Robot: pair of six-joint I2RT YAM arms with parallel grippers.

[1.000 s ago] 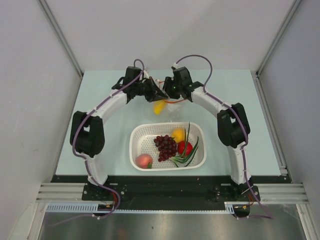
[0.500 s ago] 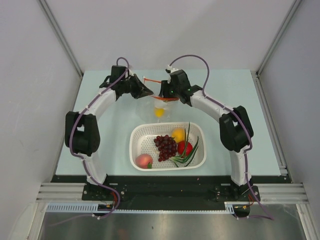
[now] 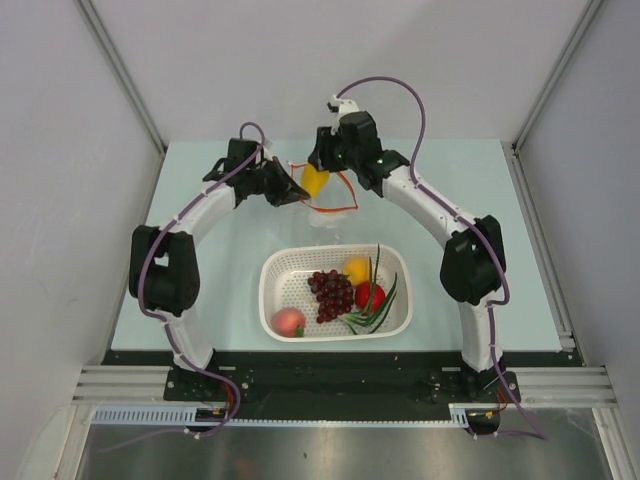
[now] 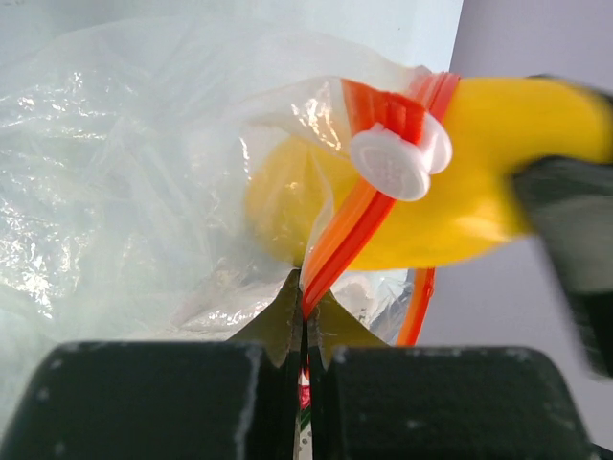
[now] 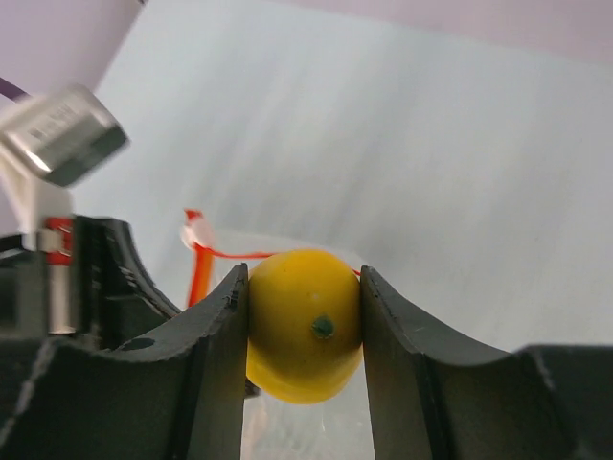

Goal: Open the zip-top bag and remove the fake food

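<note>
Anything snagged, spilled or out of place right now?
Nothing stands out. The right gripper clamps the yellow piece at the mouth of the zip-top bag, the left gripper pinches its zip strip, and the other fruit sits in the basket.

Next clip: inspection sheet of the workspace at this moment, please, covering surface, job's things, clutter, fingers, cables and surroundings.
Surface: pale green table.
Job's things: zip-top bag mouth open; yellow piece partly out of it; grapes, orange fruit, red fruit, peach, green onion stalks in white basket.
Clutter: nothing seen.
Grippers: left gripper shut on the bag's zip strip; right gripper shut on the yellow piece.
Cables: purple cables along both arms, clear of the bag.
Surroundings: grey walls, metal rail at near edge.
</note>
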